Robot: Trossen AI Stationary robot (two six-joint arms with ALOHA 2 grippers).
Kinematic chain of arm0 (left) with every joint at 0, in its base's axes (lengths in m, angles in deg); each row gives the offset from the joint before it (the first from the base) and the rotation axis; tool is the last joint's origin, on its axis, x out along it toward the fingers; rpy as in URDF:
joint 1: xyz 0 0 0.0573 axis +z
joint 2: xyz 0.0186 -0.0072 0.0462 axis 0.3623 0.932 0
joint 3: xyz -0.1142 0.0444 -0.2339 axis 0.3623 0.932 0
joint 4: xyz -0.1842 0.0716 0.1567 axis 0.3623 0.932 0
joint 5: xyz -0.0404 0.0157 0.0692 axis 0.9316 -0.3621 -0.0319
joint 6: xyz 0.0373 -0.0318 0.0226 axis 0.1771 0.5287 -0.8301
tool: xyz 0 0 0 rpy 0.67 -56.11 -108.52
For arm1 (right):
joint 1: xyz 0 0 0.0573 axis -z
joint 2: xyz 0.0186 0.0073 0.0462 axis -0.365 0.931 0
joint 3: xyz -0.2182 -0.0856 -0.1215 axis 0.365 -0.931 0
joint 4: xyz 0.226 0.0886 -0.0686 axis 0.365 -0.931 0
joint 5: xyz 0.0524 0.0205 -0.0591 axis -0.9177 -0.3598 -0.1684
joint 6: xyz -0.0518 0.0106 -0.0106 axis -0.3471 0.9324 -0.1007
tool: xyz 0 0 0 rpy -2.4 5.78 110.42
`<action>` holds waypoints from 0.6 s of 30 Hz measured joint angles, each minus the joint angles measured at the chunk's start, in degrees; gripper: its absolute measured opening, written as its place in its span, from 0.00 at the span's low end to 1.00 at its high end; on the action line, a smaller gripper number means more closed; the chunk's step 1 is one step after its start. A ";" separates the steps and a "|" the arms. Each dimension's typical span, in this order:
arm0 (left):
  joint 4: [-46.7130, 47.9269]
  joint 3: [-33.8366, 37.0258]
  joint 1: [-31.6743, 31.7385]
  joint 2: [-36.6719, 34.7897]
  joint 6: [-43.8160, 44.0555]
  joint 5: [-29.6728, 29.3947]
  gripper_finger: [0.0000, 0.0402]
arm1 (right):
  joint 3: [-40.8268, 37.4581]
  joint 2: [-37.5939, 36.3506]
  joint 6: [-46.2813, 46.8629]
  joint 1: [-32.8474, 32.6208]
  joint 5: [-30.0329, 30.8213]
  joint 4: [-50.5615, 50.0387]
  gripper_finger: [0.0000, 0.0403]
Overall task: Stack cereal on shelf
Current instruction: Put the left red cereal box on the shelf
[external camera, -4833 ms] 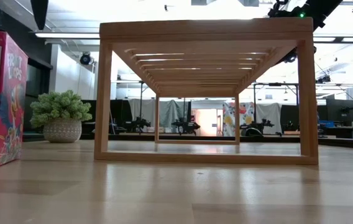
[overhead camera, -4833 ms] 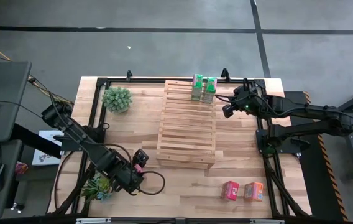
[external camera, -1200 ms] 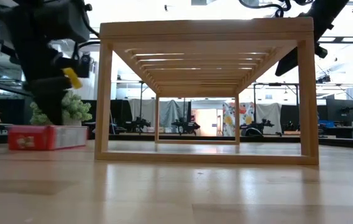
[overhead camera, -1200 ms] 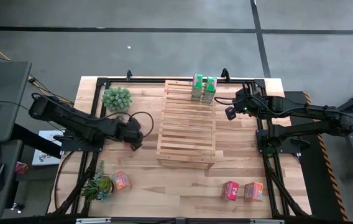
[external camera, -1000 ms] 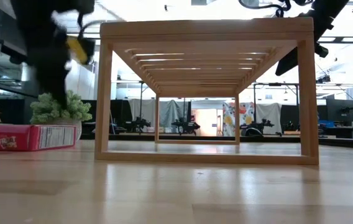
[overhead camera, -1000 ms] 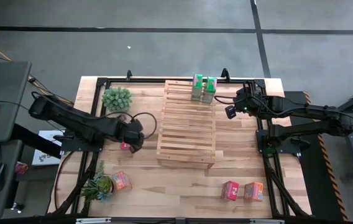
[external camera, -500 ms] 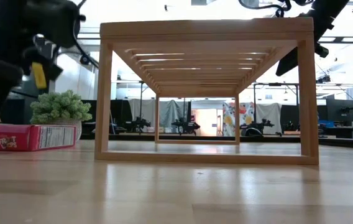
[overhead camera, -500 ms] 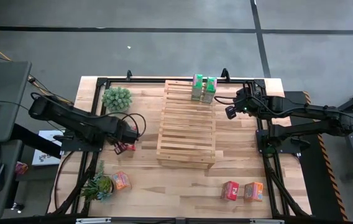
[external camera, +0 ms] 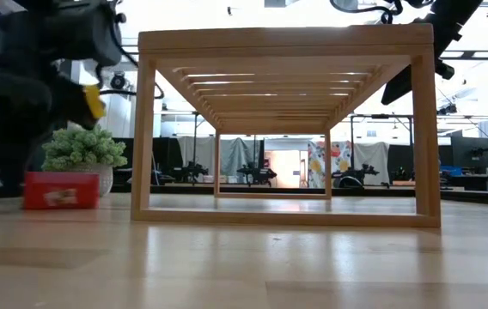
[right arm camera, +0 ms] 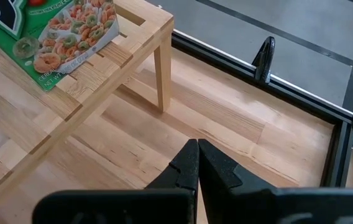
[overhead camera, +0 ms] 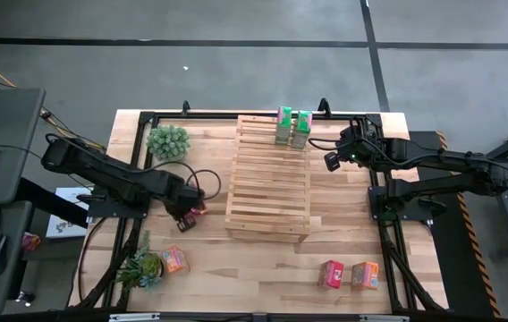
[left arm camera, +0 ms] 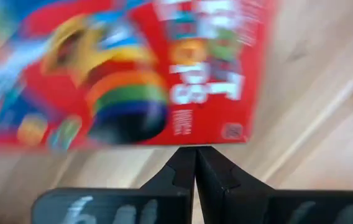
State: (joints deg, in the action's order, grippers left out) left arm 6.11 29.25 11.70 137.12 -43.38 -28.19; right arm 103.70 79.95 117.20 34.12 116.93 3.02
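A red cereal box (left arm camera: 120,68) lies flat on the table left of the shelf (overhead camera: 267,183); the low view shows its short end (external camera: 61,190). My left gripper (left arm camera: 195,152) is shut and points down at the box's edge (overhead camera: 185,216). Two green cereal boxes (overhead camera: 292,127) stand on the shelf's far end. My right gripper (right arm camera: 197,149) is shut and hangs in the air off the shelf's far right corner (overhead camera: 330,161), touching nothing. My left gripper's shut fingertips (left arm camera: 187,157) stand against one edge of the red box's top face (left arm camera: 192,142), coming from above and pointing down. The box lies flat on the table. Whether the tips press the edge or only stand beside it, I cannot tell.
A potted plant (overhead camera: 167,141) stands at the far left, another (overhead camera: 142,266) at the near left with an orange-red box (overhead camera: 174,259) beside it. A red box (overhead camera: 330,273) and an orange box (overhead camera: 365,275) stand near the right front. A black frame (overhead camera: 236,115) rims the table.
My left gripper has sunk toward the table and shifted a little toward the near edge, its wrist turning. The red box has turned about on the table: its long side faced the low camera before, now its short end does. The right arm kept still.
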 joint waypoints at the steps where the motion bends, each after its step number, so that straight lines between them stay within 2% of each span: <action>1: -2.36 0.07 0.00 0.02 -0.89 0.22 0.00 | 0.00 0.02 0.00 0.00 -0.02 0.00 0.00; 8: -15.56 -0.04 2.54 0.00 -10.76 -2.00 0.00 | 0.00 0.00 0.00 0.00 0.00 0.00 0.00; 15: -19.52 -0.04 8.72 2.04 -24.44 -11.52 0.00 | 0.00 0.01 0.00 0.00 0.00 0.00 0.00; 18: -23.22 -0.04 11.68 2.96 -29.88 -13.53 0.00 | 0.00 0.02 0.13 0.00 0.02 0.00 0.00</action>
State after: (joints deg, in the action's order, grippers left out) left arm -17.11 29.22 23.38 140.08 -73.26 -41.72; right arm 103.70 79.98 117.33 34.12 116.95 3.02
